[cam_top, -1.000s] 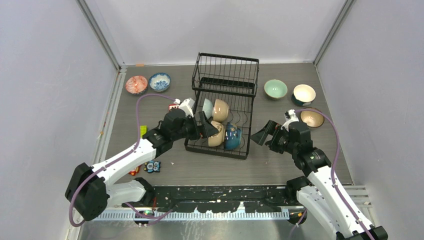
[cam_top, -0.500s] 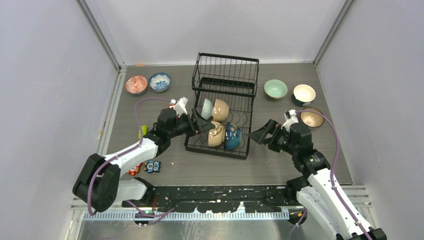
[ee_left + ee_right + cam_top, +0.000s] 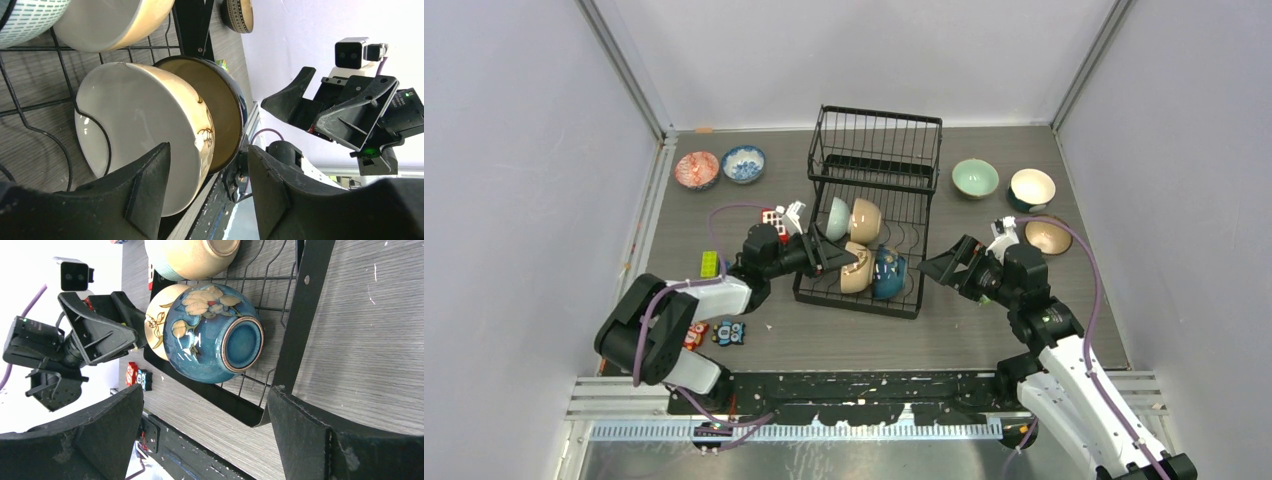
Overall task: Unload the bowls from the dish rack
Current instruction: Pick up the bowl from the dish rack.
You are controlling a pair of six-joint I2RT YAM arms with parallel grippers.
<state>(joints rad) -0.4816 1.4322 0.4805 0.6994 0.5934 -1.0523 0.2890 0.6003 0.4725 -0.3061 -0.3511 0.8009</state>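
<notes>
The black wire dish rack (image 3: 879,116) stands mid-table. Its tray holds a pale green bowl (image 3: 837,217), a tan bowl (image 3: 866,220), a cream bowl (image 3: 856,268) and a dark blue bowl (image 3: 888,272), all on edge. My left gripper (image 3: 829,255) is open at the tray's left side. In the left wrist view its jaws (image 3: 207,150) straddle the rims of the cream bowl (image 3: 135,125) and the dark blue bowl (image 3: 215,110) without gripping. My right gripper (image 3: 944,268) is open at the tray's right side, facing the dark blue bowl (image 3: 210,340).
A red patterned bowl (image 3: 696,168) and a blue-and-white bowl (image 3: 743,163) sit at the far left. A pale green bowl (image 3: 975,178), a cream bowl (image 3: 1032,187) and a brown bowl (image 3: 1048,236) sit at the right. Toy blocks (image 3: 729,332) lie near the left arm.
My left arm has folded back and lowered, keeping its open gripper at the cream bowl. My right gripper has edged left toward the rack.
</notes>
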